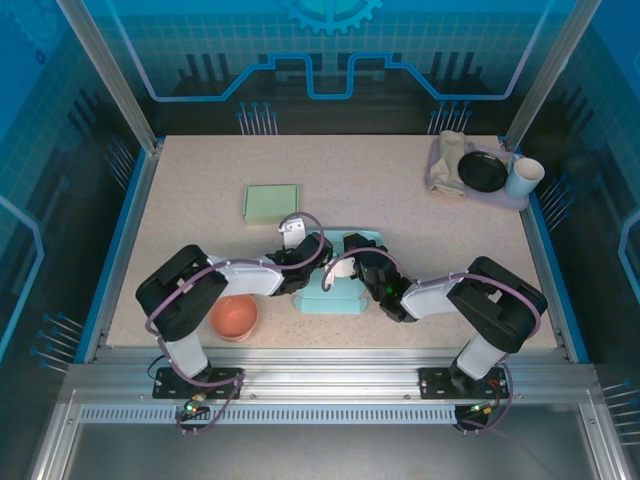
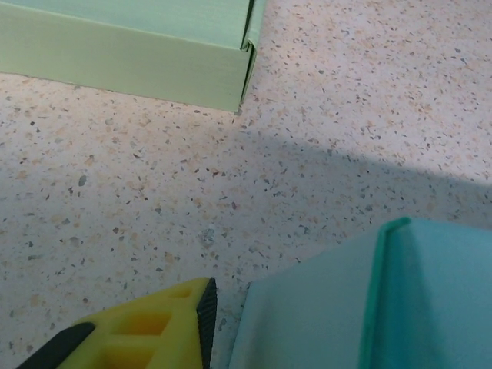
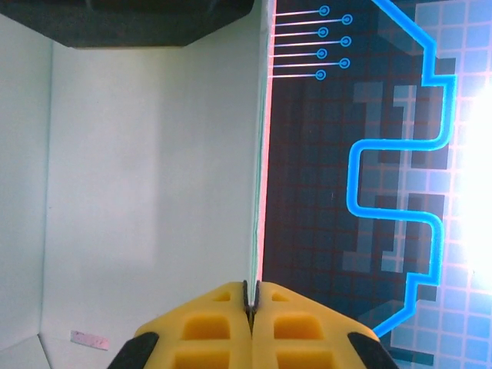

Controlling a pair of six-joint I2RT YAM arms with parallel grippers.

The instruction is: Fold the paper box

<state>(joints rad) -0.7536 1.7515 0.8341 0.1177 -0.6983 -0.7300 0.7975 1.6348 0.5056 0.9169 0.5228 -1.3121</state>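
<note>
The pale teal paper box (image 1: pixel 335 297) sits half folded in the middle of the table, between both arms. My right gripper (image 1: pixel 352 262) (image 3: pixel 250 288) is shut on the thin top edge of an upright box wall (image 3: pixel 154 177), whose white inside face fills the left of the right wrist view. My left gripper (image 1: pixel 312 268) (image 2: pixel 246 307) is at the box's left side and stands open. One yellow finger (image 2: pixel 154 330) shows, a small gap away from a teal panel (image 2: pixel 323 307). That panel hides the other finger.
A folded light green box (image 1: pixel 271 203) (image 2: pixel 131 54) lies behind the teal one. An orange bowl (image 1: pixel 234 317) stands near the left arm's base. At the back right a tray (image 1: pixel 520 203) holds a cloth (image 1: pixel 447 155), a black plate (image 1: pixel 482 171) and a light blue cup (image 1: pixel 523 177).
</note>
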